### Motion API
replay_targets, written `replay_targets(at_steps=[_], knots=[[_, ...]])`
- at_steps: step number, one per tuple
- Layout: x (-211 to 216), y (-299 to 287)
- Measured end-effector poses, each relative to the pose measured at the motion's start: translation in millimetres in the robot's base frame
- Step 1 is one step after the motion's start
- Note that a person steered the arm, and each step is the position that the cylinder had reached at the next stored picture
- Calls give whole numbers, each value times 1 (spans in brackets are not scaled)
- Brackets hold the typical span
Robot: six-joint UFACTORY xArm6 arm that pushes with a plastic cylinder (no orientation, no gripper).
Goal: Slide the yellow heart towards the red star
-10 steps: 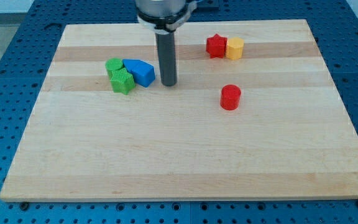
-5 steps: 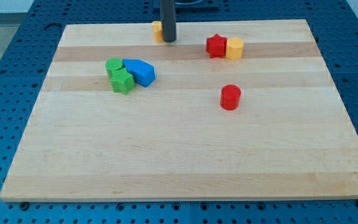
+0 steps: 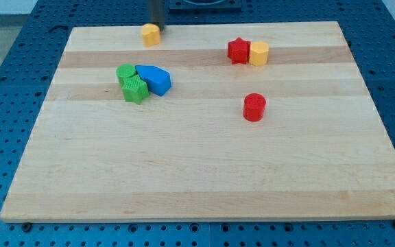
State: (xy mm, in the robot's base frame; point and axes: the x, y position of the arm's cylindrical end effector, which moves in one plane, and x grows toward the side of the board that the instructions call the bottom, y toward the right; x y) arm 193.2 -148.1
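Observation:
A small yellow block (image 3: 150, 33), shape unclear, likely the heart, lies near the board's top edge, left of centre. My tip (image 3: 158, 26) is just above and right of it, touching or nearly touching; the rod runs out of the view's top. The red star (image 3: 238, 51) sits far to the right, toward the view's top right. A second yellow block (image 3: 259, 53) touches the star's right side.
A red cylinder (image 3: 254, 107) stands right of centre. At the left, a blue block (image 3: 155, 79) touches a green round block (image 3: 125, 72) and a green star (image 3: 135, 90). The wooden board (image 3: 197, 178) lies on a blue pegboard.
My tip moved from beside the blue block up to the board's top edge, then left. The small yellow block there slid left, away from the red star.

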Motion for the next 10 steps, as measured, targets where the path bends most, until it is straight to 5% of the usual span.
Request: replay_targets(at_steps=[1, 3, 5, 8, 10], knots=[[15, -29], [45, 41], [37, -9], [37, 133], [2, 135]])
